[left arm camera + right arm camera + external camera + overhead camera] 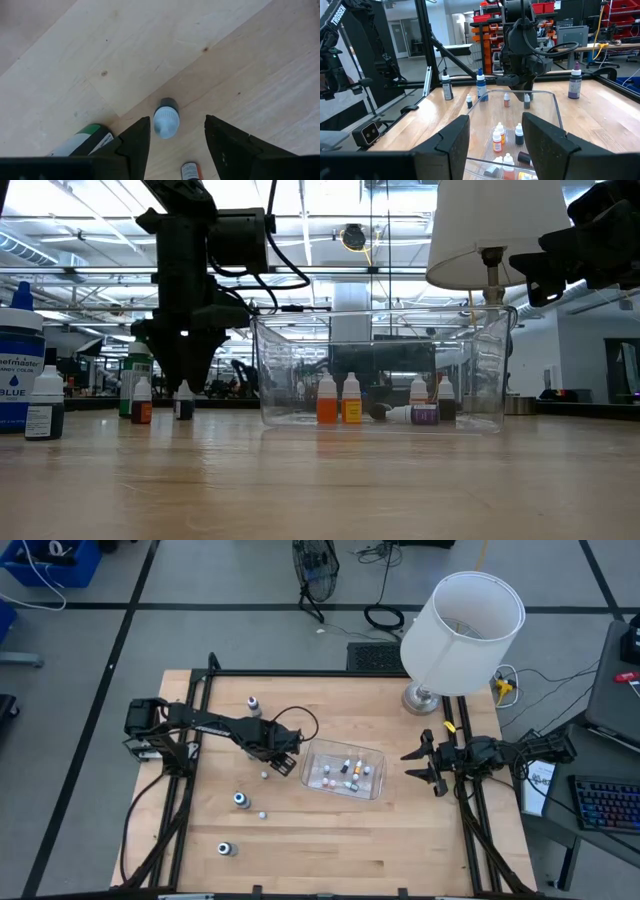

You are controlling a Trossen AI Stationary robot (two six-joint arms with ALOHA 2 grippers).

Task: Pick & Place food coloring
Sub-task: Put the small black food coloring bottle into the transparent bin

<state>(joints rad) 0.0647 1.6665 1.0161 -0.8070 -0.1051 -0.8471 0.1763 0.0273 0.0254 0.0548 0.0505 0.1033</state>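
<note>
The left pincer (172, 145) hangs just above the worktop (400, 840), jaws apart, straddling one small white-capped bottle (166, 120) that stands upright between the fingers without touching them. Beside it stand a green-labelled bottle (82, 141) and an orange-labelled one (189, 171). Just to its right sits one clear plastic tub (372, 755) holding about seven little bottles (347, 773). Four more bottles stand loose on the wood: a taller one (254, 705) behind the arm and three (241, 800) toward the front edge. One white-shaded lamp (462, 630) stands at the far right corner. The right pincer (428, 762) waits past the tub's right end, jaws apart, holding nothing
</note>
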